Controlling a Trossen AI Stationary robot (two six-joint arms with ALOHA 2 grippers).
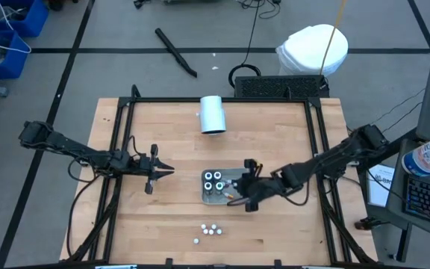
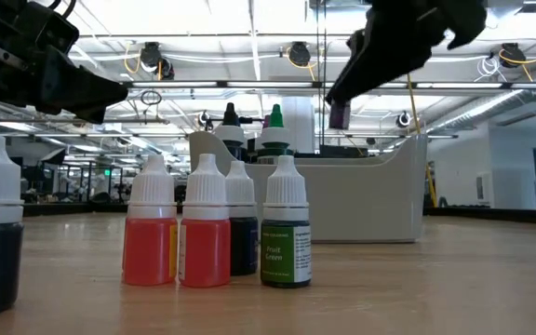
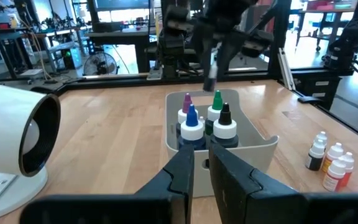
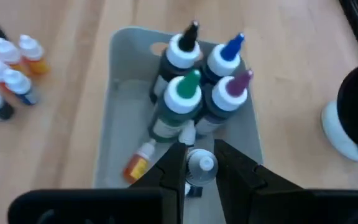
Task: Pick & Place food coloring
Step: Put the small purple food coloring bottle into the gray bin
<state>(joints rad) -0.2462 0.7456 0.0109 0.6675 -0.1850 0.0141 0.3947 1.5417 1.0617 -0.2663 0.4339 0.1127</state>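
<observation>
A grey tray [image 1: 209, 196] sits near the centre of a wooden table [image 1: 275, 134]. Four large bottles [image 4: 201, 87] with black, blue, green and purple tips stand together in the tray's half toward nine o'clock, and a small orange-filled bottle [image 4: 138, 163] lies on its side on the tray floor beside them. The right gripper [image 1: 239, 196] hangs over the tray's three-o'clock half, its fingers [image 4: 169, 174] narrowed around a small white-capped bottle [image 4: 201, 165] held above the tray floor. The loose food coloring [image 1: 210, 231], a cluster of small white-capped bottles, stands on the table at six o'clock from the tray, well apart from it; from table level red, orange, dark and green ones [image 2: 285, 223] show, the last labelled "Fruit Green". The left gripper [image 1: 169, 170] waits above the table at nine o'clock from the tray, apart from it, its fingers [image 3: 180, 174] close together with a slim gap and nothing between them. A white cylinder [image 1: 213, 113] is held sideways above the table on a stand at twelve o'clock from the tray, its open end toward the tray.
</observation>
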